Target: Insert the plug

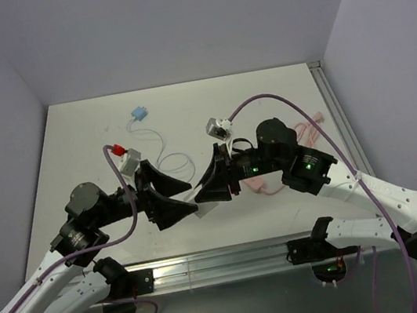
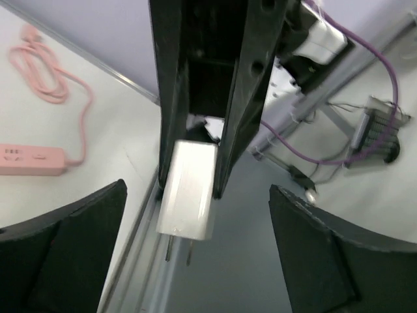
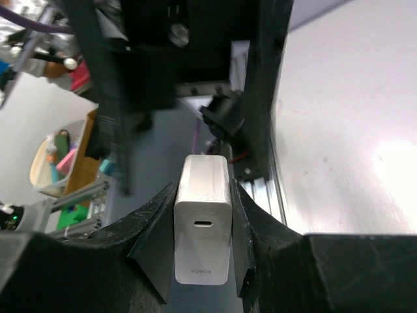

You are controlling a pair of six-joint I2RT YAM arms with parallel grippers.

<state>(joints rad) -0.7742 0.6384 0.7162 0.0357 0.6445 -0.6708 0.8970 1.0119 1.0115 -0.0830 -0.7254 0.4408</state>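
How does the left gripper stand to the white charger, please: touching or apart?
Apart. The left wrist view shows the left gripper open, with clear gaps between its fingers and the white charger, which the right gripper clamps.

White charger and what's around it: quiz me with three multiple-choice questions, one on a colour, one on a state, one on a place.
1. What colour is the power strip?
A. pink
B. blue
C. black

2. How do the fingers of the left gripper stand?
A. shut tight
B. hidden from view
C. spread wide open

3. Where is the white charger?
A. plugged into the power strip
B. between the fingers of the right gripper
C. clamped in the left gripper

Answers:
1. A, it lies pink on the table in the left wrist view.
2. C, they stand far apart, touching nothing.
3. B, the right wrist view shows both fingers pressed on its sides.
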